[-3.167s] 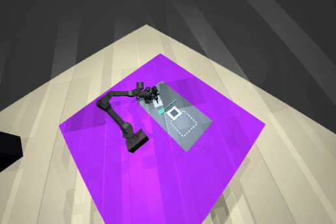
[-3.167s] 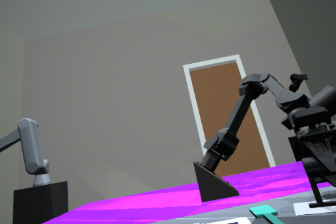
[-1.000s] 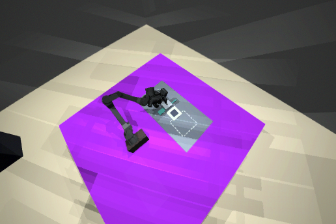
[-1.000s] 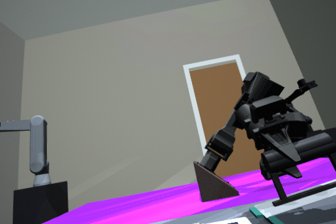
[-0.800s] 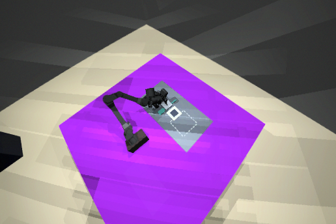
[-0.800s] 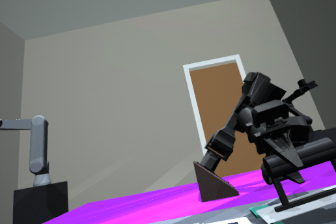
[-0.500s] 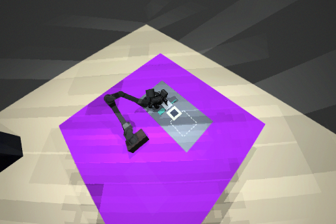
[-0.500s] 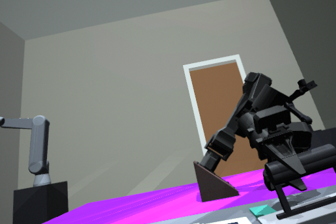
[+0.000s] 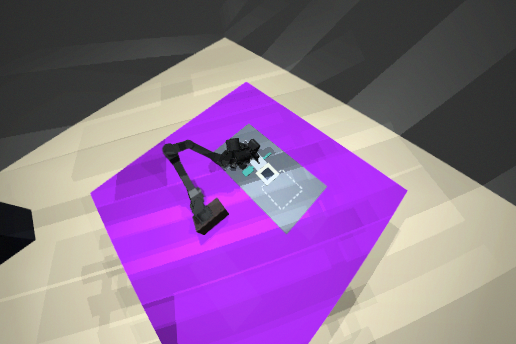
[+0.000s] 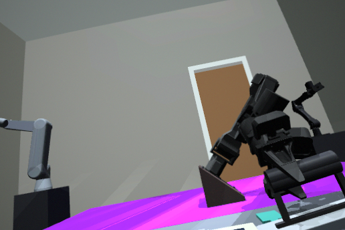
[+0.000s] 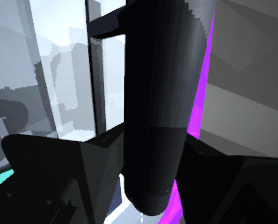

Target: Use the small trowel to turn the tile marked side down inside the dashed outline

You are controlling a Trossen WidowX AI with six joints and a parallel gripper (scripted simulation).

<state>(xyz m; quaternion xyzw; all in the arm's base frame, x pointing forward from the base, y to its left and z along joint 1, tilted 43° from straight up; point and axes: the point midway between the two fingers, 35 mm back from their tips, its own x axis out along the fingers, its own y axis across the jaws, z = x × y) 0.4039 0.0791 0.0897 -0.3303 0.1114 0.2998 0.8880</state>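
My gripper is shut on the thick black handle of the trowel. The trowel's pale blade is low over the grey mat, with its front close to the tile. The tile lies on the mat, a pale square with a dark middle facing up. It lies at the upper left side of the dashed outline. Whether the blade touches the tile or reaches under it cannot be told. In the wrist view the handle hides much of the scene.
A teal piece lies beside the tile; the blade hides its middle in the top view. The mat lies on a purple surface. My arm's base block stands there too. Other arms stand in the background of the exterior view.
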